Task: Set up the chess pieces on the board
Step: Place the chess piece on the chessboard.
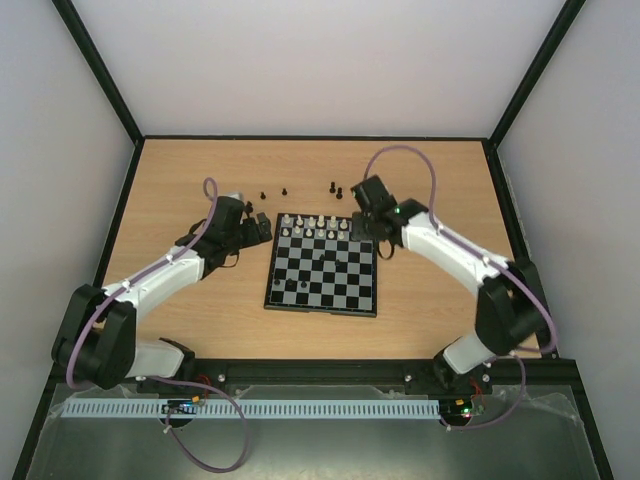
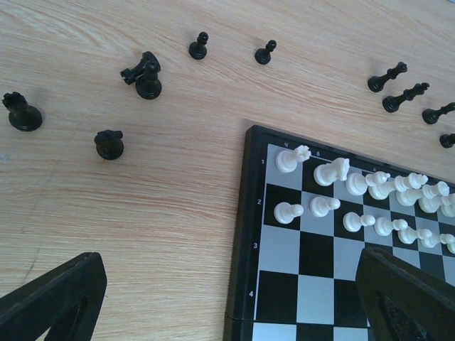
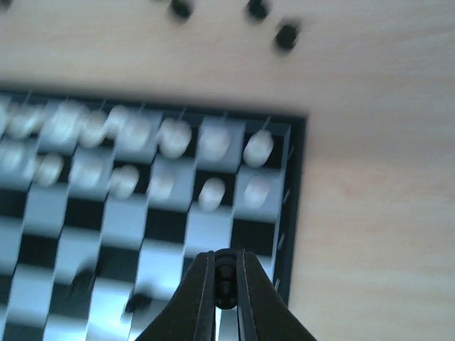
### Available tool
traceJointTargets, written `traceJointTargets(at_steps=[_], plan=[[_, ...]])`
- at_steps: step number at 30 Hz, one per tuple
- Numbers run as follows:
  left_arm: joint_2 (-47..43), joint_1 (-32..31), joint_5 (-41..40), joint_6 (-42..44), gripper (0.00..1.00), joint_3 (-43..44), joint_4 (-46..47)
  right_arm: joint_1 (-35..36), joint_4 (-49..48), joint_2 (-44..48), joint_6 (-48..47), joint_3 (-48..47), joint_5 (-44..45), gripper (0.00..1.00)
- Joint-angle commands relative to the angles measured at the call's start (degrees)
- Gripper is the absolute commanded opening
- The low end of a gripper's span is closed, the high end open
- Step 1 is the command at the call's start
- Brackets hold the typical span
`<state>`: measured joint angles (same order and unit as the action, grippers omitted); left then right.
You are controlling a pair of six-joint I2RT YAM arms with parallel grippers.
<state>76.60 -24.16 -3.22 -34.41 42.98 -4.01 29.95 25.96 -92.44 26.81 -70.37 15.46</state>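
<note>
top view: i see the board [image 1: 340, 291] in the middle of the table [image 1: 180, 180], between my two arms. white pieces [image 1: 310, 226] fill the board's two far rows. loose black pieces [image 1: 285, 190] sit on the table just beyond the board's far edge, none touching it. two dark specks sit on the board's middle squares, too small to name. left gripper [image 1: 262, 226] hangs just off the board's far-left corner, fingers spread. right gripper [image 1: 372, 245] is over the board's far-right part; i can't tell its jaws from here.

left wrist: left gripper [image 2: 229, 256] is released and wide apart, nothing in it. one finger [image 2: 53, 298] is over bare table beside the board, the other over its squares. the board's black rim [image 2: 242, 234] runs up between them. white pieces [image 2: 355, 192] stand in two rows from that corner. six black pieces [image 2: 149, 77] stand on the wood beyond the corner, well apart from the board, and more show further along beyond its far edge.

right wrist: blurry. right gripper [image 3: 226, 254] is clenched on a small black piece [image 3: 226, 275] pinched between its fingertips, over the board's right-hand column, a few rows back from the white pieces [image 3: 170, 138]. board rim [image 3: 295, 177] is just beside it. three black pieces [image 3: 286, 35] lie on the table past the board's far edge.
</note>
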Motion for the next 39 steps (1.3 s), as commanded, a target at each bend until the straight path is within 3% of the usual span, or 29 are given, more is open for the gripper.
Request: traceJointTargets(at_steps=[1,6,11,26,39], plan=[[-2.4,-0.2,-2.8,-0.7,1.0,-1.0,-1.3,6.4,7.1,10.2,3.0,10.5,-1.5,0.02],[-5.5,-0.2,-4.1,-0.7,1.0,-2.3,-0.8,10.4,9.8,20.9,6.1,19.4,-4.4,0.04],[-3.4,-0.3,-2.2,-0.7,0.99,-1.7,-0.6,14.8,11.7,23.6,10.4,20.8,-4.8,0.06],[-2.9,-1.2,-2.0,-0.5,0.99,-1.6,-0.4,19.4,7.1,10.7,13.0,23.2,-1.7,0.06],[-3.1,-1.3,-2.0,-0.5,0.99,-1.7,-0.4,19.2,3.7,5.1,12.5,22.6,-0.6,0.18]])
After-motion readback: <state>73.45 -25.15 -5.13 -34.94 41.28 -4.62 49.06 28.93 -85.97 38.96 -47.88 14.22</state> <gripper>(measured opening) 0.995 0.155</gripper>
